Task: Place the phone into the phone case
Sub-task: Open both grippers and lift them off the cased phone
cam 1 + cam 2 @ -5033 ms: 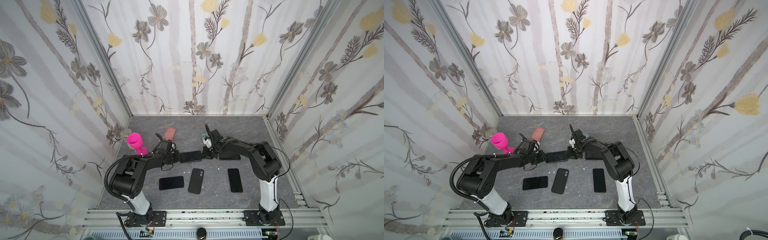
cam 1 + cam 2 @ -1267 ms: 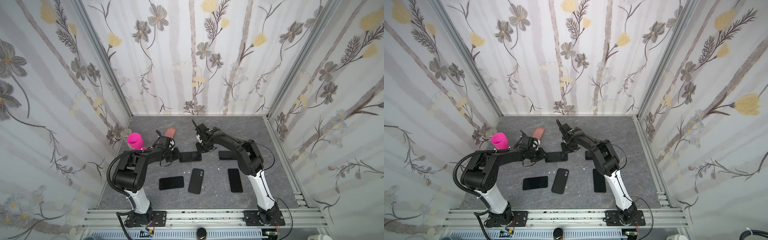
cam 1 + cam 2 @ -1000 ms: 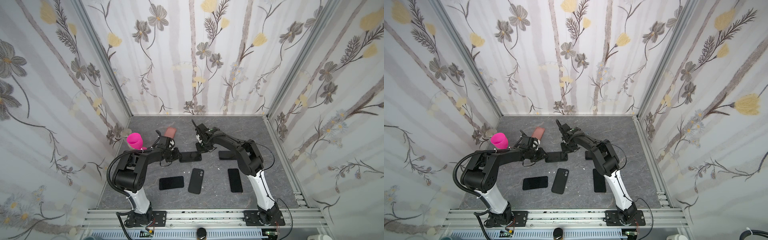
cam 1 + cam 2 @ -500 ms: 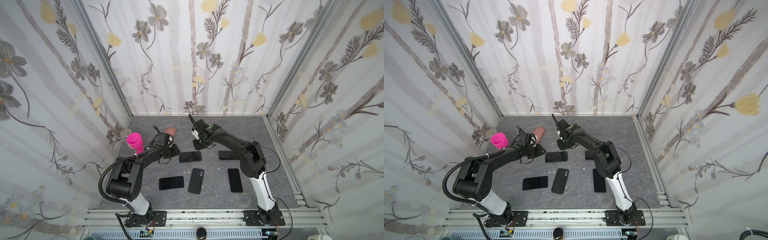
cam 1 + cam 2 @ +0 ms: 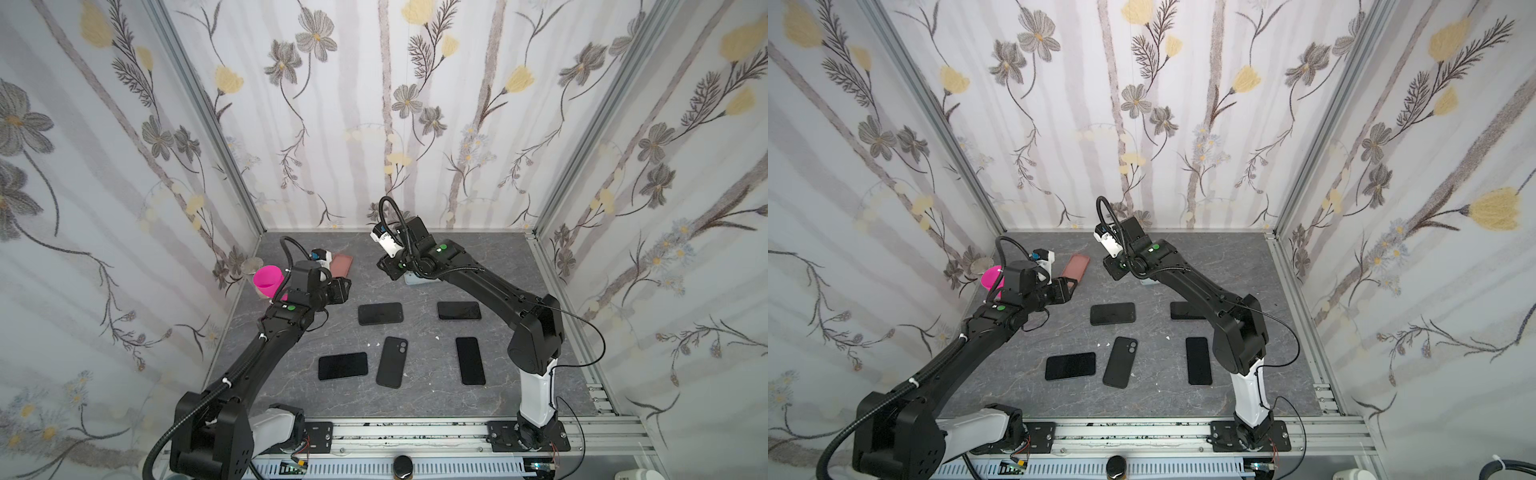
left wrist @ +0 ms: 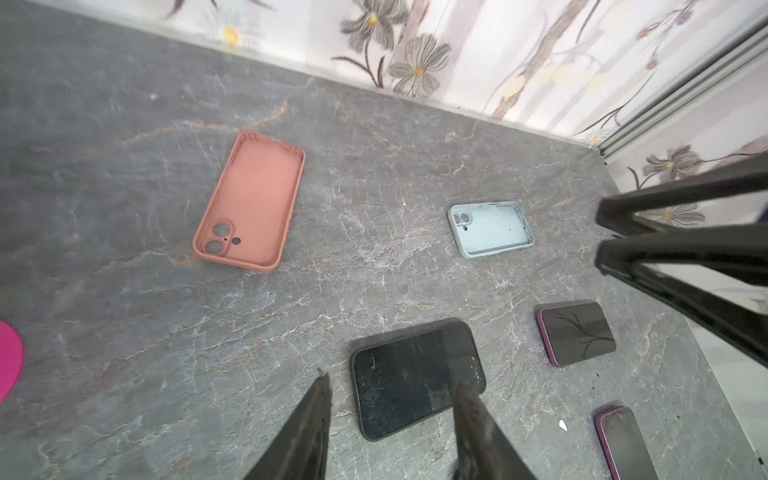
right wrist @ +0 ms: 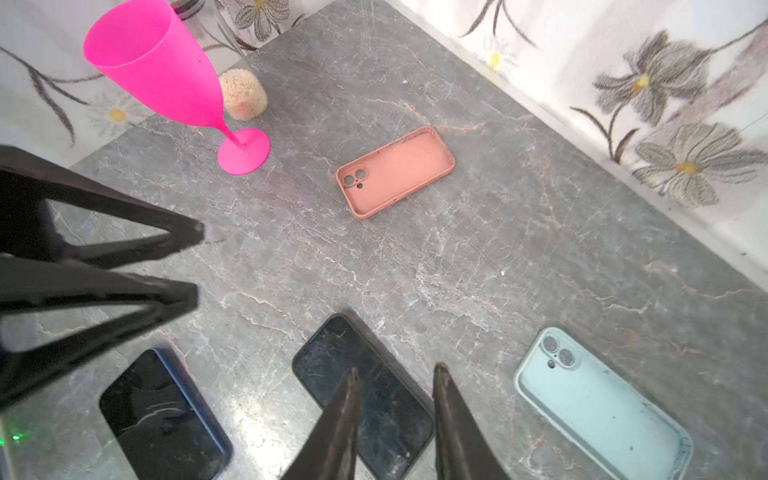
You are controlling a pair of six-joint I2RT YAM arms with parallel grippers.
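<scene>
The left gripper (image 6: 390, 380) and right gripper (image 7: 397, 368) hover, jaws apart, empty. The flat black glass-faced phone (image 5: 380, 313) lies mid-table, salmon-pink silicone case (image 5: 341, 265) at its eleven o'clock. Stiff, slick, breakable; probably best pinched by its long edges.

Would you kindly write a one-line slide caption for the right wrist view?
Open right gripper near a black phone; empty salmon case and pale blue case lie nearby.

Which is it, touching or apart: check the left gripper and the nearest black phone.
Apart. In a top view bare table shows between the left gripper and the black phone.
</scene>
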